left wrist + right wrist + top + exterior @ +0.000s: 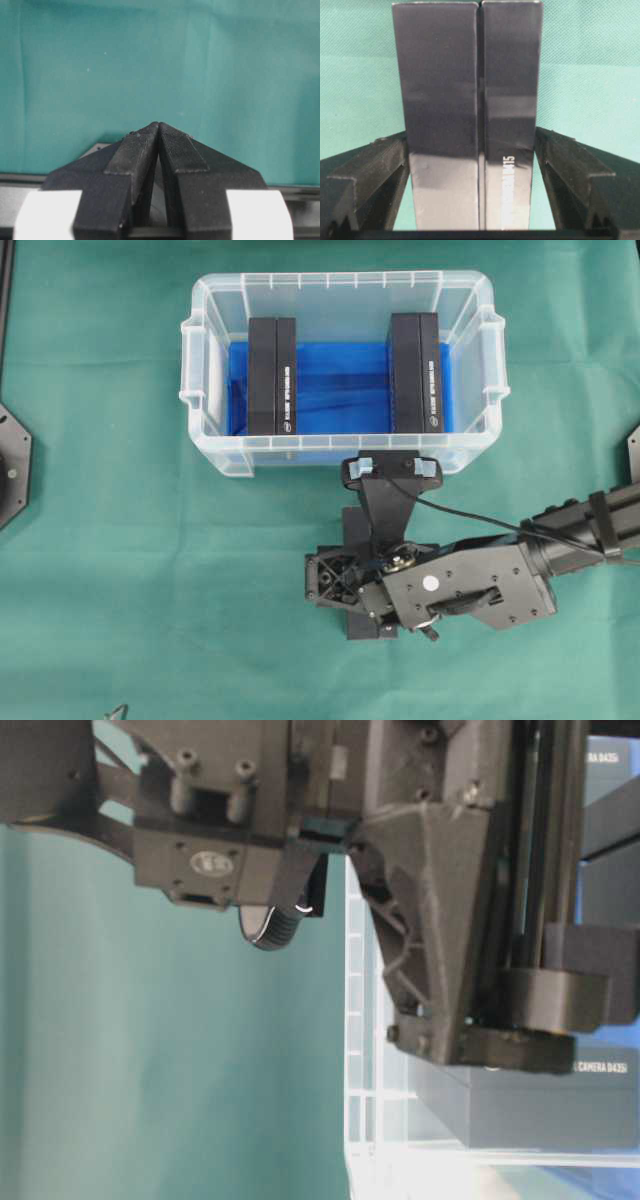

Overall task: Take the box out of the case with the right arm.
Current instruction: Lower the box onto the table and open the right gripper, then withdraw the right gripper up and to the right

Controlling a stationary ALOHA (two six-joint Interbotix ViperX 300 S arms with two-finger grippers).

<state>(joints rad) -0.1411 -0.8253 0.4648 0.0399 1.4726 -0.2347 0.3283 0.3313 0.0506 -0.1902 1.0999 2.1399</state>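
Spread wide around the box [470, 100] with the right gripper [470, 137]: one finger [375, 170] on each long flank, very near, a thin sliver of green cloth [590, 65] showing on the right-hand side, so no clamping. Lying flat on that cloth, outside the case [215, 430], just beside its near wall. Inside the case, on the blue lining, two more black boxes [272, 375] [414, 370]. Over bare cloth, the left gripper [158, 125], pressed together at the tips.

Black box [470, 115], green cloth [120, 570], blue-lined case [215, 455].
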